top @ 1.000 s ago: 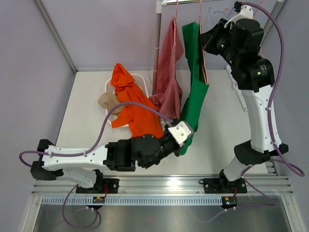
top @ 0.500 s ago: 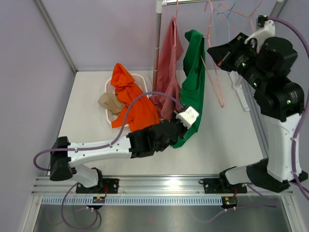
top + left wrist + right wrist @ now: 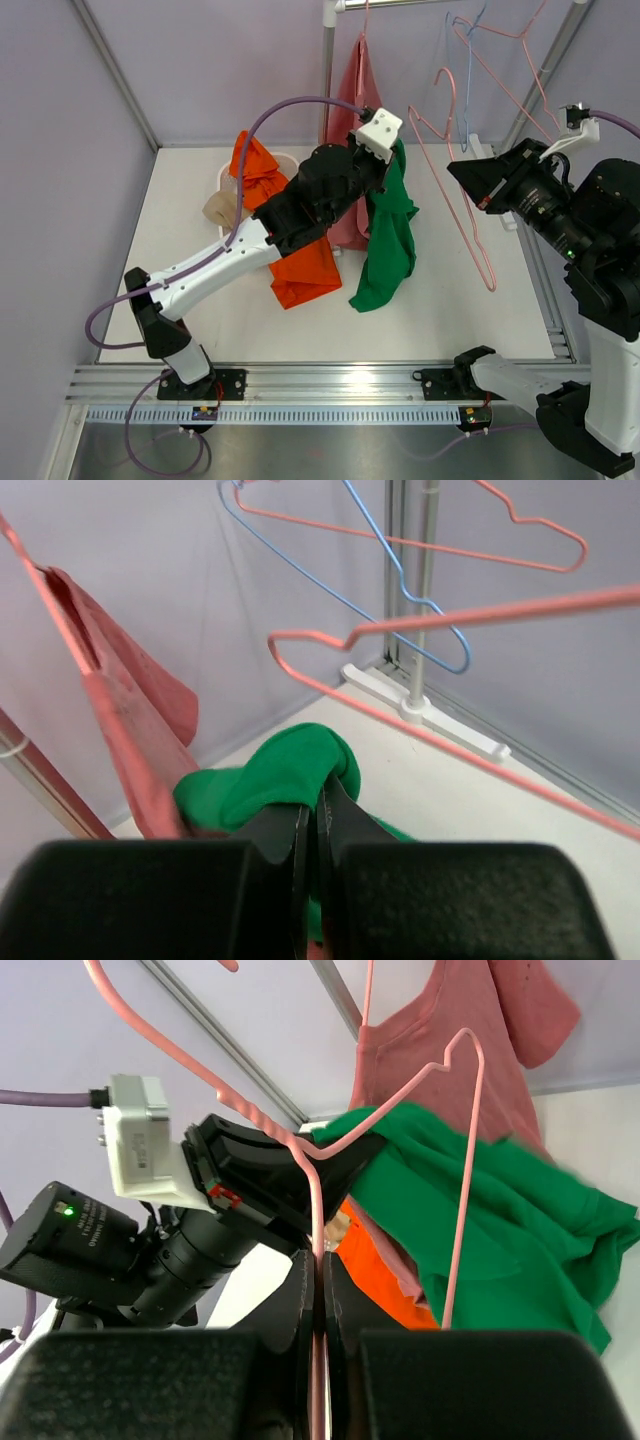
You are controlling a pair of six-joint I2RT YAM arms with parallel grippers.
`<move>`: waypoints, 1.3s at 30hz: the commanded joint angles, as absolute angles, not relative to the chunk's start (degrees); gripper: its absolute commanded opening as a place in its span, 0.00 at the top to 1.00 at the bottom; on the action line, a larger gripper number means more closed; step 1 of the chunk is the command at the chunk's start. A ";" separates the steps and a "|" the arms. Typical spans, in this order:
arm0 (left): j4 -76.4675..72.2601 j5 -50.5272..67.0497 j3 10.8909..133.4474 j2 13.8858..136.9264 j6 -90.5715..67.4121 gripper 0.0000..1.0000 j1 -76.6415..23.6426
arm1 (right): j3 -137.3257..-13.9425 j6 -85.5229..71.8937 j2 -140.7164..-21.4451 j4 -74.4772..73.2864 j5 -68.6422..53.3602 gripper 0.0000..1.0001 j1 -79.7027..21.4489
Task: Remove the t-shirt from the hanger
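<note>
The green t-shirt (image 3: 385, 240) hangs off the hanger from my left gripper (image 3: 390, 155), which is shut on its upper edge, raised beside the rack pole. Its lower end reaches the table. In the left wrist view the jaws (image 3: 318, 810) pinch a green fold (image 3: 285, 770). My right gripper (image 3: 458, 172) is shut on the bare pink wire hanger (image 3: 470, 215), held to the right of the shirt and apart from it. In the right wrist view the hanger wire (image 3: 465, 1160) runs between the shut jaws (image 3: 320, 1260), with the green t-shirt (image 3: 500, 1230) behind it.
A dusty pink shirt (image 3: 355, 100) hangs on the rail by the rack pole (image 3: 326, 70). An orange garment (image 3: 290, 225) and a beige one (image 3: 225, 210) lie over a white basket (image 3: 228, 178). A blue hanger (image 3: 468, 60) and a pink hanger (image 3: 510, 30) hang at the rail's right end.
My left gripper rose and moved back toward the rail with the green t-shirt. My right arm swung right and toward the front with the pink hanger, which came out of the shirt.
</note>
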State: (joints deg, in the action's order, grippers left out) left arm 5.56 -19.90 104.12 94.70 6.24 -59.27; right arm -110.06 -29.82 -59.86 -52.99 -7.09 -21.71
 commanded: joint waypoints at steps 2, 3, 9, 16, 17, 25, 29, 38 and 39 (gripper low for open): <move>6.86 -13.45 99.52 92.56 2.56 1.00 -60.29 | -112.76 -25.76 -60.55 -46.69 -8.26 1.00 -21.89; 6.07 -13.27 97.58 91.07 2.11 1.00 -60.55 | -113.29 -25.14 -61.34 -45.54 -8.78 1.00 -21.97; 4.48 -14.58 84.38 83.34 0.26 1.00 -66.59 | -119.00 -22.77 -69.50 -42.37 -5.54 1.00 -21.97; 16.42 -17.59 86.31 75.60 -1.91 1.00 -76.99 | -127.42 -19.60 -80.67 -40.42 -1.94 1.00 -21.89; 17.57 -17.49 86.05 72.71 -4.11 1.00 -76.91 | -131.70 -19.34 -82.25 -41.21 -1.59 1.00 -21.88; 30.57 -20.90 92.70 63.19 -2.04 1.00 -71.04 | -145.89 -18.28 -94.65 -45.00 -0.35 1.00 -20.57; 36.91 -21.18 110.07 66.00 4.20 1.00 -63.65 | -145.73 -18.72 -96.15 -43.34 -1.23 1.00 -18.72; 37.97 -14.78 128.84 79.79 10.29 1.00 -48.45 | -147.56 -20.39 -99.48 -40.34 -5.00 1.00 -13.54; 38.06 -11.37 130.24 80.85 9.59 1.00 -44.86 | -147.83 -20.39 -99.93 -40.25 -5.18 1.00 -13.10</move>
State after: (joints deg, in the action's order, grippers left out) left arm 37.71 -17.98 127.55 76.01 7.62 -49.98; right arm -145.21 -20.27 -98.15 -43.51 -2.61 -14.61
